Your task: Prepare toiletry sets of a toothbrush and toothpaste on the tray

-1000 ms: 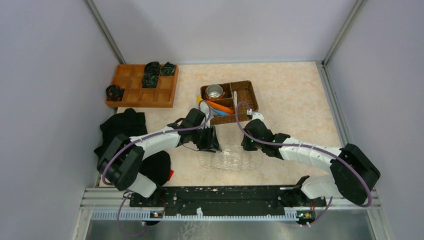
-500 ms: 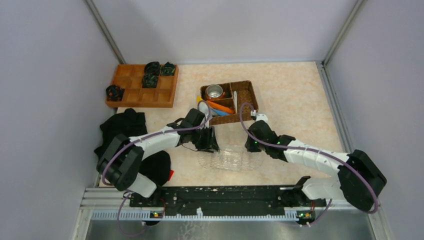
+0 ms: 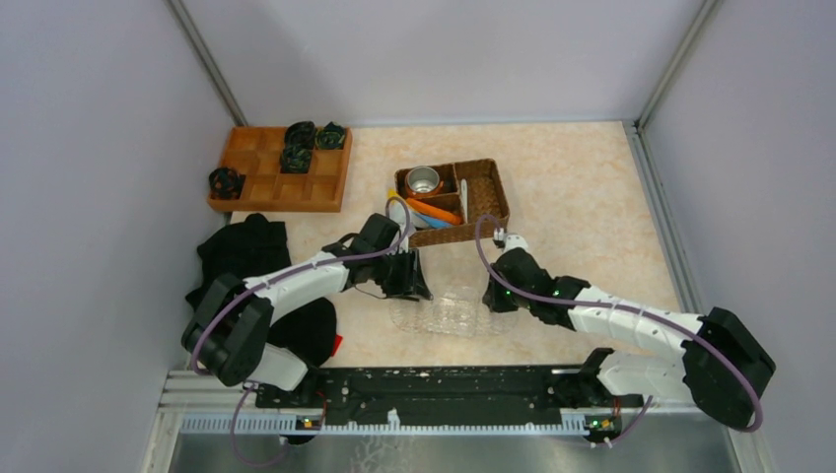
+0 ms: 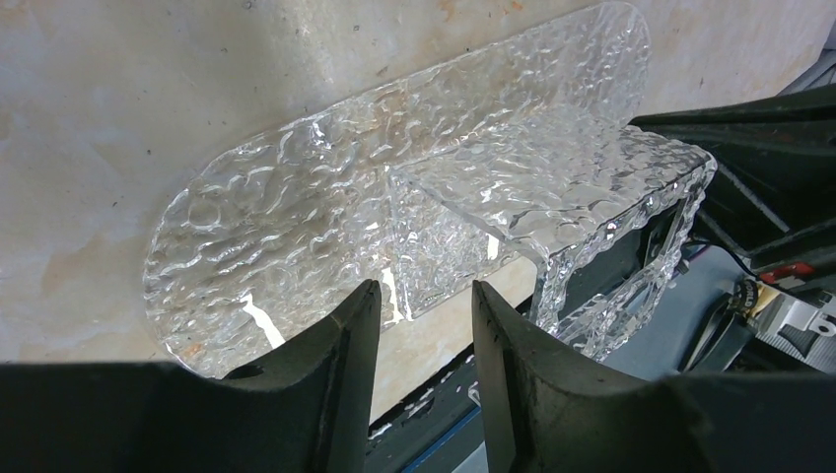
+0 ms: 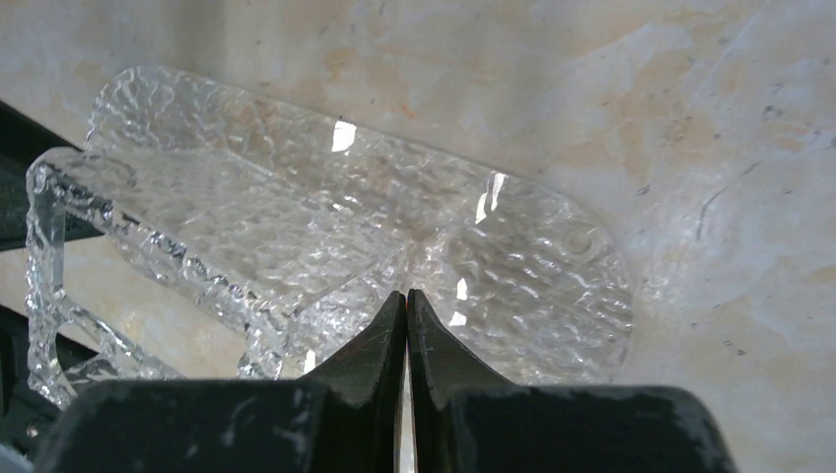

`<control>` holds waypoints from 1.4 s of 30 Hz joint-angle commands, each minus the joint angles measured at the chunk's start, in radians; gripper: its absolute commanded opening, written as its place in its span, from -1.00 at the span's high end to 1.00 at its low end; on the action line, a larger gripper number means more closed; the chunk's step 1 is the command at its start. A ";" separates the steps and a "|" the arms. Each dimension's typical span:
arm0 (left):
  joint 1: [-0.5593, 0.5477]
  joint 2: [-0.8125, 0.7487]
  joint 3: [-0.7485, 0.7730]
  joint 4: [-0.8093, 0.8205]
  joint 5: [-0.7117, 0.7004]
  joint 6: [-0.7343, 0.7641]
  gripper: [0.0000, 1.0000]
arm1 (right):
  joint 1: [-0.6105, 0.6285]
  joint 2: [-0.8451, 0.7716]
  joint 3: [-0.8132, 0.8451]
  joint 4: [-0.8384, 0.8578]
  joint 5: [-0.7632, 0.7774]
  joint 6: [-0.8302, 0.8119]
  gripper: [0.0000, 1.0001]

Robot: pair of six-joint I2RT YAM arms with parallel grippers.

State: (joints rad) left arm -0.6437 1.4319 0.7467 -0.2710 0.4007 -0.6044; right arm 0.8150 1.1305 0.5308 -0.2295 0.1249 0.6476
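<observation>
One tray (image 3: 449,313), clear and bumpy, flat on the table between your two arms, empty. One wicker basket (image 3: 490,193) behind it, well apart. In the basket you have one steel cup (image 3: 426,180), one orange tube (image 3: 441,212), one blue tube (image 3: 435,223) and one white toothbrush (image 3: 463,198); a yellow bit at its left edge is too small to tell. One orange wooden compartment tray (image 3: 258,187) at far left holds four dark bundles (image 3: 296,158). Black cloth (image 3: 246,246) lies by your left arm.

Your left gripper (image 4: 422,296) sits at the tray's left end, fingers a little apart. In the left wrist view the tray's edge lies just ahead of the tips, and nothing is between them.

Your right gripper (image 5: 406,296) sits at the tray's right end, fingers pressed together. Its tips lie right at the tray's rounded flange. You can't tell whether thin plastic is pinched between them.
</observation>
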 commanded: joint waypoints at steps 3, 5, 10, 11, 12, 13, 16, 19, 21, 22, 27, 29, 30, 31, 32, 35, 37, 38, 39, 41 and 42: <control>0.001 0.010 0.009 -0.008 0.018 0.020 0.09 | 0.073 0.030 0.050 0.031 -0.003 0.017 0.95; 0.001 0.018 0.012 -0.006 0.019 0.021 0.09 | 0.081 0.045 0.060 0.042 -0.004 0.021 0.95; 0.000 0.048 0.030 0.010 0.026 0.020 0.09 | 0.086 0.076 0.087 0.053 -0.003 0.016 0.96; 0.001 0.054 0.034 0.012 0.027 0.021 0.09 | 0.086 0.083 0.093 0.051 -0.002 0.011 0.96; 0.001 0.062 0.039 0.015 0.028 0.022 0.09 | 0.085 0.087 0.101 0.052 0.000 0.008 0.95; 0.001 0.069 0.045 0.018 0.030 0.023 0.09 | 0.085 0.094 0.107 0.052 0.002 0.005 0.95; 0.001 0.085 0.052 0.027 0.035 0.024 0.09 | 0.085 0.113 0.128 0.050 0.010 -0.005 0.96; 0.001 0.096 0.055 0.038 0.043 0.020 0.10 | 0.085 0.133 0.148 0.048 0.017 -0.008 0.96; 0.001 0.099 0.056 0.041 0.044 0.021 0.10 | 0.085 0.140 0.157 0.044 0.020 -0.012 0.95; 0.001 0.102 0.057 0.042 0.044 0.022 0.10 | 0.085 0.142 0.160 0.044 0.021 -0.012 0.95; 0.001 0.112 0.061 0.049 0.052 0.023 0.10 | 0.085 0.140 0.167 0.031 0.031 -0.015 0.95; 0.001 0.113 0.062 0.057 0.060 0.020 0.10 | 0.085 0.138 0.169 0.026 0.034 -0.016 0.95; 0.001 0.113 0.062 0.058 0.061 0.019 0.11 | 0.085 0.137 0.168 0.023 0.037 -0.017 0.95; 0.000 0.114 0.063 0.059 0.064 0.019 0.12 | 0.085 0.135 0.167 0.020 0.041 -0.017 0.96; -0.001 0.113 0.062 0.060 0.067 0.017 0.12 | 0.085 0.133 0.168 0.019 0.042 -0.017 0.95; -0.003 0.110 0.065 0.061 0.070 0.015 0.12 | 0.085 0.128 0.169 0.013 0.049 -0.018 0.96; -0.006 0.108 0.066 0.061 0.072 0.013 0.12 | 0.084 0.126 0.170 0.008 0.053 -0.020 0.95; -0.009 0.108 0.067 0.061 0.072 0.012 0.12 | 0.083 0.126 0.172 0.006 0.053 -0.021 0.95; -0.013 0.108 0.066 0.060 0.075 0.009 0.12 | 0.081 0.125 0.173 0.004 0.054 -0.024 0.95; -0.021 0.105 0.068 0.059 0.074 0.005 0.12 | 0.077 0.119 0.174 0.000 0.054 -0.026 0.95; -0.024 0.103 0.066 0.060 0.073 0.003 0.12 | 0.074 0.116 0.175 -0.001 0.053 -0.029 0.95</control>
State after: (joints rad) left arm -0.6479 1.5337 0.7853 -0.2409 0.4419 -0.5980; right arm 0.8894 1.2678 0.6456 -0.2417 0.1696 0.6365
